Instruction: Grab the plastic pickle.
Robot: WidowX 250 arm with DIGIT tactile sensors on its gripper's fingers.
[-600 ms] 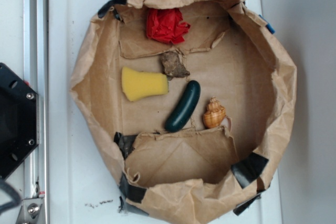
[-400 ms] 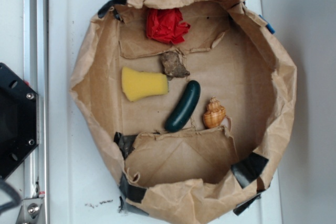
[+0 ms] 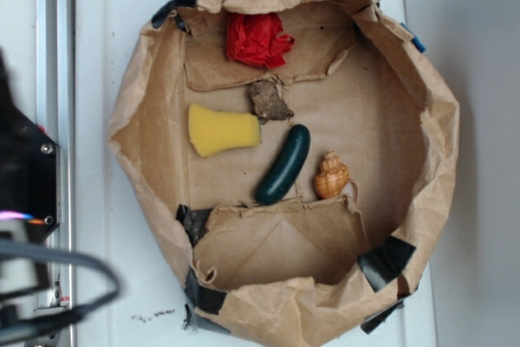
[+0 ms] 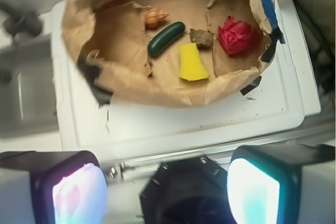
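The plastic pickle (image 3: 283, 165) is dark green and glossy. It lies slanted on the floor of a brown paper bag nest (image 3: 422, 119), between a yellow sponge (image 3: 221, 129) and a tan seashell (image 3: 331, 175). In the wrist view the pickle (image 4: 166, 38) lies far ahead, beside the sponge (image 4: 193, 63) and shell (image 4: 154, 17). My gripper (image 4: 167, 192) hangs high over the robot's black base (image 4: 184, 192), well short of the bag. Its two pads stand wide apart with nothing between them. In the exterior view only blurred arm cables (image 3: 57, 282) show at the lower left.
A crumpled red paper (image 3: 257, 40) and a brown rock-like lump (image 3: 269, 101) lie in the bag's far part. The bag rests on a white tray (image 3: 106, 225). A metal rail (image 3: 50, 54) and the black base plate (image 3: 24, 184) lie left of it.
Blurred arm cables and dark arm parts have come into the exterior view's lower left. The pickle and the other objects in the bag have not moved.
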